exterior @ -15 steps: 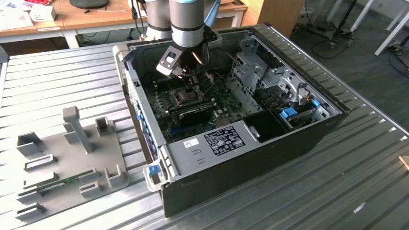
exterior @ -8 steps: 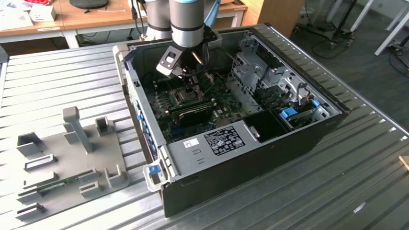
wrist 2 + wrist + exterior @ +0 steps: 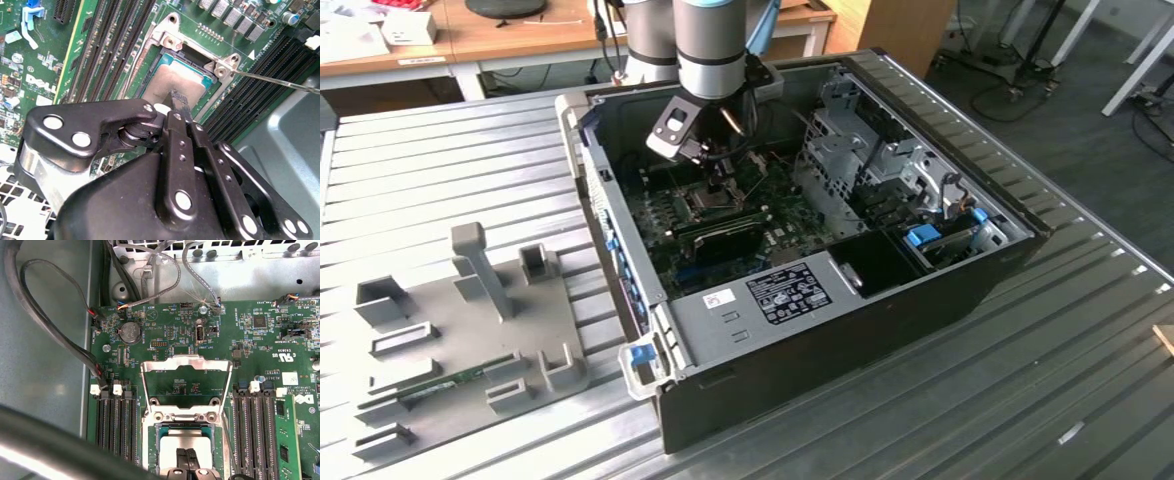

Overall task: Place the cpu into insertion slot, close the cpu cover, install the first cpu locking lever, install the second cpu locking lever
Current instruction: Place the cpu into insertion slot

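Soft, even room light gives the ribbed metal tabletop (image 3: pixel 1067 350) a pale sheen, while the computer case (image 3: pixel 881 350) is shadowed inside. In the wrist views, dull glare whitens the cpu (image 3: pixel 172 80) and the cpu cover (image 3: pixel 186 360) glints.

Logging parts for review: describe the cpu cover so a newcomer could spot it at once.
Inside the open computer case, find the green circuit board. Between its two banks of long black memory slots sits the cpu; the cpu cover stands flipped open beside it. Unlike its neighbours, it is a thin silvery frame with a large square window.
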{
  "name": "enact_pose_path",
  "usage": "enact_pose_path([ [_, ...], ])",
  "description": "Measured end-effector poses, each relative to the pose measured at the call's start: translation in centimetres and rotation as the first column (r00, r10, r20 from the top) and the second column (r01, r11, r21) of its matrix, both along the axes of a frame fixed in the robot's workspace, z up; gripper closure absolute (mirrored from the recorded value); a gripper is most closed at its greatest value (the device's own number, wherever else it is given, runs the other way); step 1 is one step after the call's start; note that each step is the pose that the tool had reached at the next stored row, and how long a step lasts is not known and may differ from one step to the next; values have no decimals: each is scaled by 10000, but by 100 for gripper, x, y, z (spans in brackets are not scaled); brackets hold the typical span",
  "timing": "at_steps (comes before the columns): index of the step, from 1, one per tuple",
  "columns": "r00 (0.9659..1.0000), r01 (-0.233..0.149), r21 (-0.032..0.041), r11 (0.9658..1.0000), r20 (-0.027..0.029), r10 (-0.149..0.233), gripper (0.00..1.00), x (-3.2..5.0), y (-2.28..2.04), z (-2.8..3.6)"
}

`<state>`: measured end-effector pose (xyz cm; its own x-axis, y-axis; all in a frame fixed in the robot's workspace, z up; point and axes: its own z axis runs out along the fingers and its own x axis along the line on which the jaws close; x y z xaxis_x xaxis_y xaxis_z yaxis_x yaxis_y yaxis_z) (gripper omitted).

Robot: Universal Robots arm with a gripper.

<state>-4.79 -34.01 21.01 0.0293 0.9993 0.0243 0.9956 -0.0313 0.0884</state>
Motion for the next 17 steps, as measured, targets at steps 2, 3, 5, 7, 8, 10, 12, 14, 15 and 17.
enact_pose_path([
  [2,10000,0,5,10000,2,0,90,0,1,-9],
  [3,10000,0,3,10000,1,0,90,0,0,-16],
  [5,10000,0,2,10000,0,0,90,0,0,-30],
  [7,10000,0,-5,10000,-1,0,90,0,-1,-31],
  [8,10000,1,-9,10000,-1,-1,90,0,0,-31],
  [10,10000,0,-18,10000,0,0,90,0,0,-32],
  [12,10000,1,-19,10000,-50,-1,90,0,0,-32],
  [14,10000,2,-18,10000,-49,-2,90,0,0,-32],
  [15,10000,1,-18,10000,-49,-1,90,0,0,-32],
  [17,10000,0,-18,10000,-50,0,90,0,0,-32],
])
